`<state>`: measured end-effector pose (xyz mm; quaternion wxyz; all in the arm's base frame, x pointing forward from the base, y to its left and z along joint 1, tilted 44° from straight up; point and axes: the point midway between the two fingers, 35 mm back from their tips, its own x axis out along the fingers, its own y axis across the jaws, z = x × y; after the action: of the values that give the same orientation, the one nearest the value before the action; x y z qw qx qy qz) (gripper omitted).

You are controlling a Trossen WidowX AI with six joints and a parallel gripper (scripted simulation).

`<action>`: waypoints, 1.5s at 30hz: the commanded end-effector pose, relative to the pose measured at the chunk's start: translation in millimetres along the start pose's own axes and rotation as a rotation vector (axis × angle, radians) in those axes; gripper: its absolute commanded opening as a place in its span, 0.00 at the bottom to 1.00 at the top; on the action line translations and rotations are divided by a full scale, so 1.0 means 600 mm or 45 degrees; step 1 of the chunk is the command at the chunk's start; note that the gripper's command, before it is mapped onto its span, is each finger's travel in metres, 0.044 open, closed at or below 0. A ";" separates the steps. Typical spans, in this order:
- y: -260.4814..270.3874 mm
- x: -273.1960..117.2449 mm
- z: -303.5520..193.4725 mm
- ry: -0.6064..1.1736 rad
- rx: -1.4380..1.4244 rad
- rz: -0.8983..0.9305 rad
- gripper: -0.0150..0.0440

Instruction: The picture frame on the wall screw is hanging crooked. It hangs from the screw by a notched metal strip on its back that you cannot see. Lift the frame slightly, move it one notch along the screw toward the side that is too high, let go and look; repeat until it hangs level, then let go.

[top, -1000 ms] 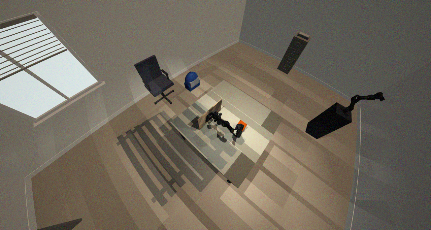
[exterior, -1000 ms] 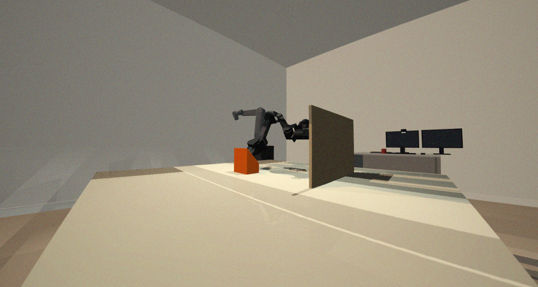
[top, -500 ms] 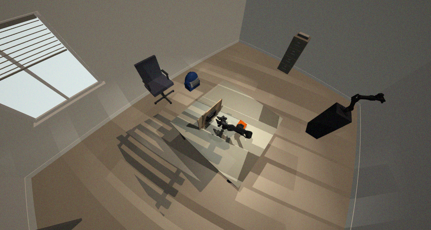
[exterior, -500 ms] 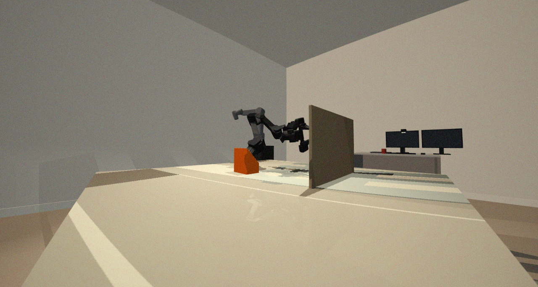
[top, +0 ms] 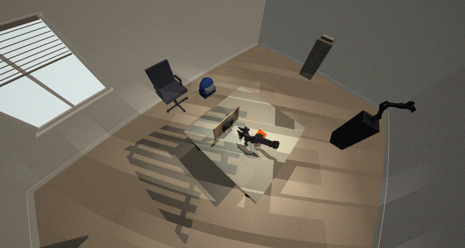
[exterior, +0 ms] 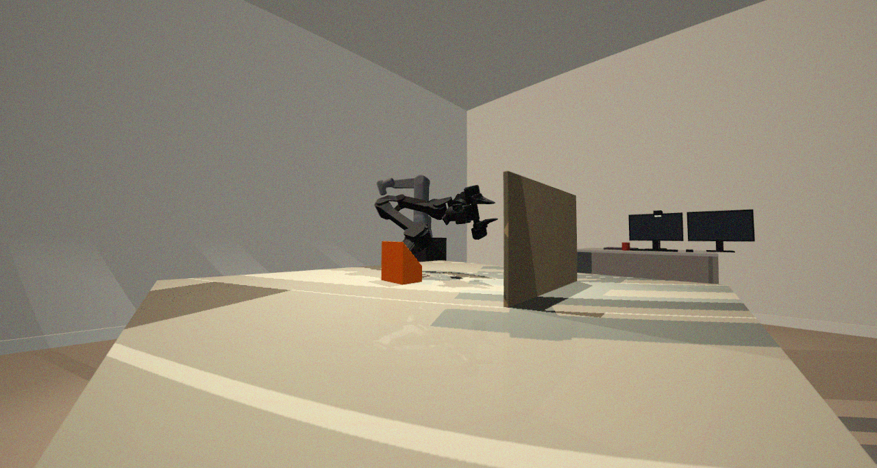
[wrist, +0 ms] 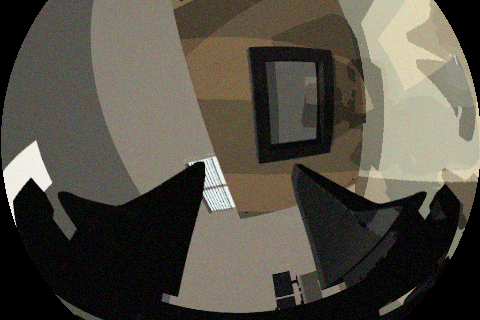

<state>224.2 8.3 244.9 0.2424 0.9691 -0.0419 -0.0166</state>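
Worktop (top: 253, 178) (exterior: 392, 379): pale, flat, straight-edged; corners seen from above. Surface crossed by bright bands and grey-green shadow patches. Upright wooden panel (top: 217, 129) (exterior: 542, 244) stands on it, lower edge down on the surface; dark shadow at its foot. Orange block (top: 261, 133) (exterior: 399, 262) sits on the same surface, apart from the panel, one top corner cut to a slope in the exterior view. Black robot arm (top: 265, 141) (exterior: 398, 218) rises beside the block; how its base meets the surface is hard to make out. Faint pale reflections show on the near part, exterior view.
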 end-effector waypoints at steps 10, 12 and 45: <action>0.020 -0.060 0.015 0.008 0.024 0.006 0.69; 0.020 -0.060 0.015 0.008 0.024 0.006 0.69; 0.020 -0.060 0.015 0.008 0.024 0.006 0.69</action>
<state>187.6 -2.4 242.5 0.2364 0.9706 -0.0423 -0.0145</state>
